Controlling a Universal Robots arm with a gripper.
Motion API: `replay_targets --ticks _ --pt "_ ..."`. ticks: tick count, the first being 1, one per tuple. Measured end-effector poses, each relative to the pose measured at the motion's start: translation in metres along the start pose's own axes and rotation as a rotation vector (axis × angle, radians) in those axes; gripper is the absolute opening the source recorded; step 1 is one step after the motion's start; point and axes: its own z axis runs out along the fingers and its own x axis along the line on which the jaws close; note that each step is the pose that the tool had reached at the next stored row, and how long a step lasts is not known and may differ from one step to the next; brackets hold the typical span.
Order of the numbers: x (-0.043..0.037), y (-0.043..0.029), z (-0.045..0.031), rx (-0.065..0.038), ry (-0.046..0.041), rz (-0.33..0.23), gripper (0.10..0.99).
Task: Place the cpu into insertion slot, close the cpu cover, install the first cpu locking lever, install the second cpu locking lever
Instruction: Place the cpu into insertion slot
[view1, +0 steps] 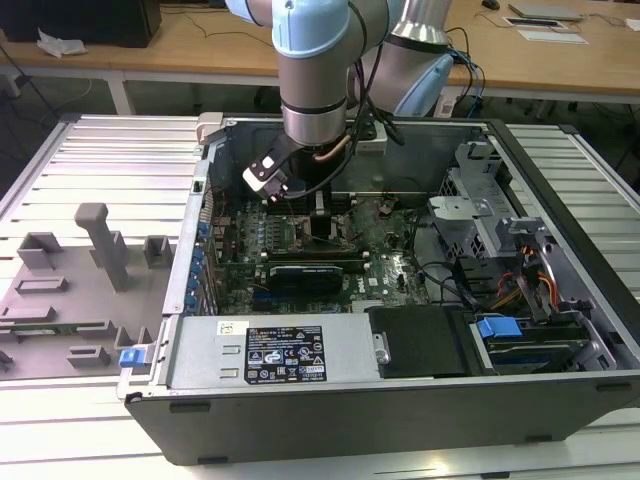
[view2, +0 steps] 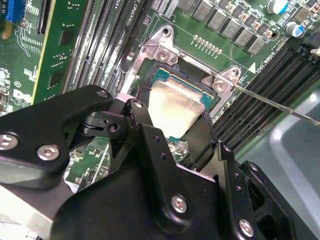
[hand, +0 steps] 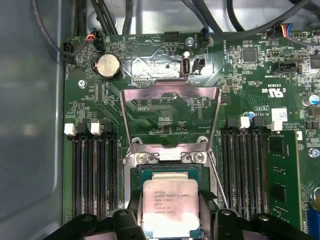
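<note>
The cpu (hand: 170, 207), a pale silver square chip with a teal rim, sits at the insertion slot (hand: 138, 174) on the green board. My gripper (hand: 171, 216) is open around the cpu, one black finger (view2: 134, 111) by each of two opposite edges. The second wrist view shows the same open gripper around the cpu (view2: 176, 106) over the slot (view2: 161, 76). The cpu cover (hand: 170, 89), a thin silver frame with a wide window, stands swung open past the slot's hinge screws. A thin locking lever (view2: 272, 103) sticks out free beside the slot. In the exterior view the gripper (view1: 322, 222) reaches down into the open computer case.
Black memory slots (hand: 95, 172) run along both sides of the slot, with a green card (hand: 283, 175) further out. The case walls (view1: 420, 400), a power supply (view1: 285, 352) and drive cages (view1: 480, 215) hem the arm in. A grey fixture tray (view1: 80, 290) lies at the exterior view's left.
</note>
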Motion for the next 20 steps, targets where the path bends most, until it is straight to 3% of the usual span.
replay_targets --ticks 11,12,13,17,20 --pt "0.0001 -0.0001 0.0009 0.000 0.0013 -0.011 0.541" --pt "0.0000 -0.0001 0.0010 0.000 0.0014 -0.011 0.616" --pt "0.0001 -0.0001 0.0010 0.000 0.0014 -0.011 0.616" --pt "0.0001 -0.0001 0.0005 0.000 -0.0071 -0.012 0.616" --pt "0.0001 0.0000 -0.0003 0.000 -0.0205 -0.014 0.616"
